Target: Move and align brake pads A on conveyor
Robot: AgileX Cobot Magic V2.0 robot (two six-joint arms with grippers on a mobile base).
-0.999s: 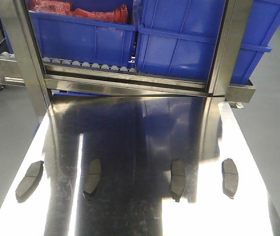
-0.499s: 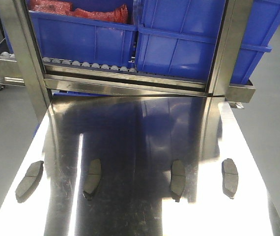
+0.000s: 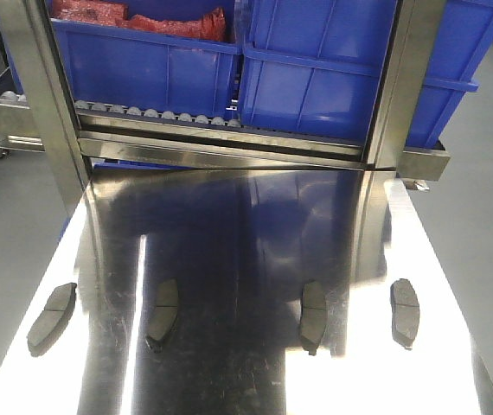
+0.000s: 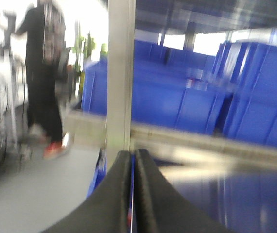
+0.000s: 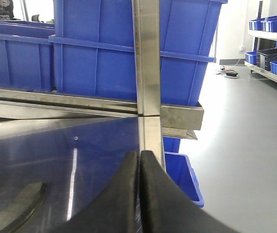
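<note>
From where I stand nothing has been started: all four pads lie on the shiny steel surface (image 3: 238, 233), strung in a loose row near its front edge, well apart from each other. The leftmost pad (image 3: 52, 307) sits close to the left edge and is skewed, the next (image 3: 163, 313) leans a little, and the two on the right (image 3: 313, 315) (image 3: 405, 311) run roughly straight front to back. No pad shows on the conveyor in any view, so every pad has yet to be carried over and lined up. The left claw (image 4: 132, 160), blurred, is clenched with nothing in it, pointing at a steel post (image 4: 120, 73) and blue bins (image 4: 177, 102). The right claw (image 5: 139, 162) is likewise pressed closed and empty, hanging above the surface with one pad (image 5: 19, 208) low to its left.
</note>
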